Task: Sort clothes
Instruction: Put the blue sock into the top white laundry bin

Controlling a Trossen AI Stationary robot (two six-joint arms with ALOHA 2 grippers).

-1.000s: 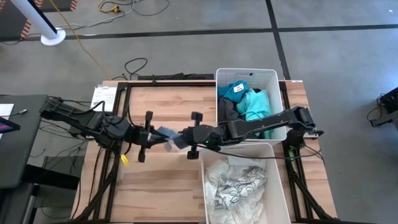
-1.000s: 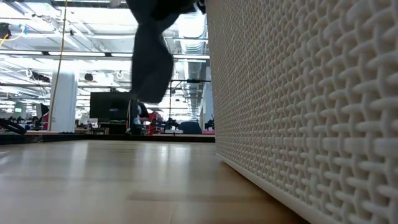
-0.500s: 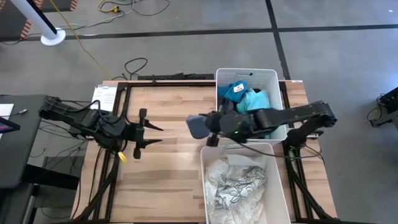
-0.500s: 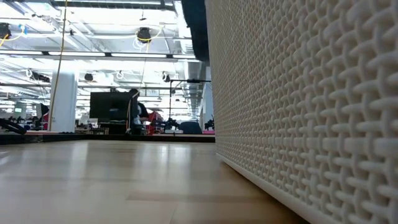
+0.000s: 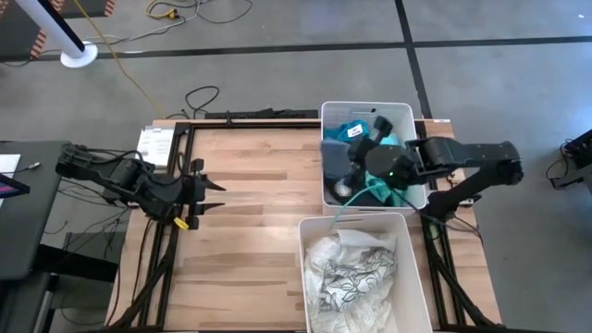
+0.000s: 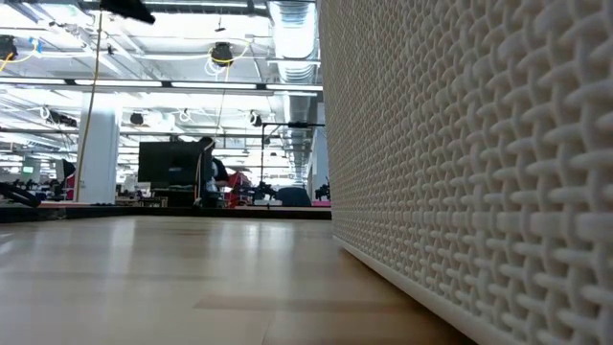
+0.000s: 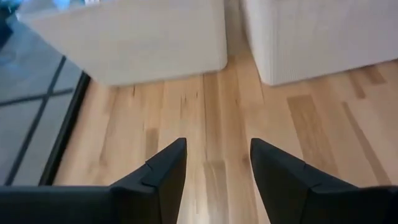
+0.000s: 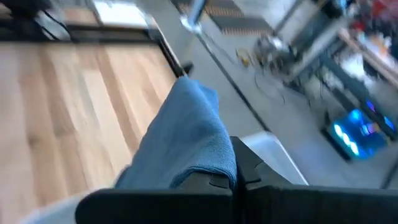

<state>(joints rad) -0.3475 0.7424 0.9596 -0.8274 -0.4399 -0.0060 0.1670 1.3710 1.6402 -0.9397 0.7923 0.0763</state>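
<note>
Held garment: grey-blue soft cloth (image 8: 186, 140), pinched between the closed fingers of the right gripper (image 5: 344, 176); in the high view it hangs over the 9 o'clock wall of the far bin, partly hidden by the arm.
Far bin: white rectangular woven-plastic bin (image 5: 329, 116) at 1 o'clock on the counter; holds teal fabric (image 5: 384, 157) and a dark garment at its 9 o'clock side.
Near bin: second white rectangular plastic bin (image 5: 305, 254) at 5 o'clock; holds a crumpled white garment with dark leaf print (image 5: 347, 273).
Left gripper: the left gripper (image 7: 214, 171) sits at 9 o'clock over bare wood, fingers apart, holding nothing.
Counter: pale wooden slatted counter (image 5: 250, 250), no loose garment seen on it.
Risk, drape: judged, if released here the cloth may catch on the bin wall and slide outside, because it sits near the rim, not over the middle.
Risk, snag: judged, fabric could cling to the fingers on opening and be pulled back out on withdrawal.
Risk, teal strand: a thin teal strip (image 5: 347, 205) reaches toward the near bin; the arm could drag it across.
</note>
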